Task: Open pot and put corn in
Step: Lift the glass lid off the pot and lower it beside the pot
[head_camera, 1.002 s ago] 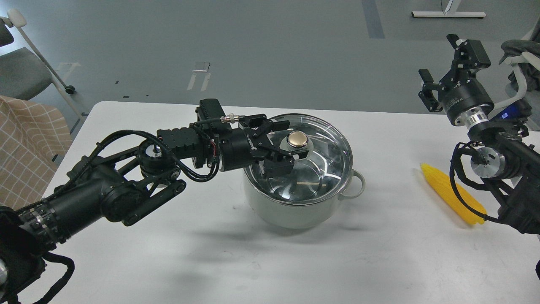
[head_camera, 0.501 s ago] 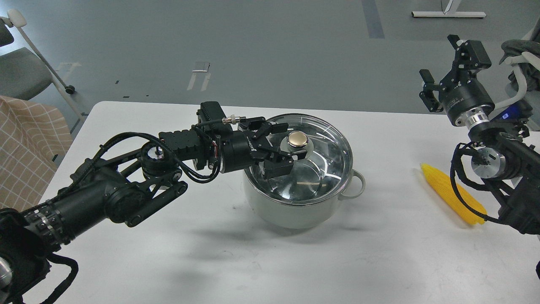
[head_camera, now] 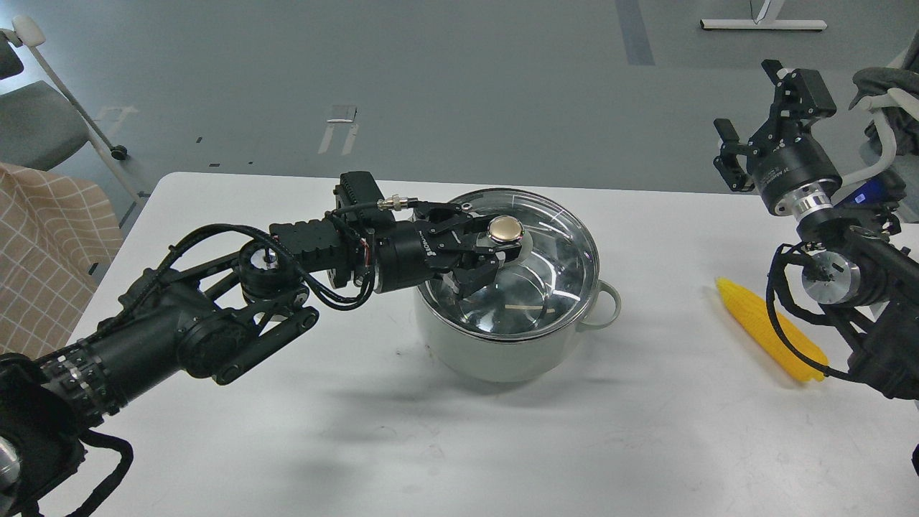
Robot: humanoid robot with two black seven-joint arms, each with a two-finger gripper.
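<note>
The gold knob (head_camera: 505, 228) of the glass lid (head_camera: 535, 266) is pinched by the left gripper (head_camera: 495, 253) atop the central pot (head_camera: 502, 352); lifting clear is called for next, the corn (head_camera: 768, 327) lying right beneath the idle, open-jawed right gripper (head_camera: 750, 108).

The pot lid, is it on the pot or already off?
Still on. The lid sits on the pot, not yet raised, and the left gripper is closed on its knob.
</note>
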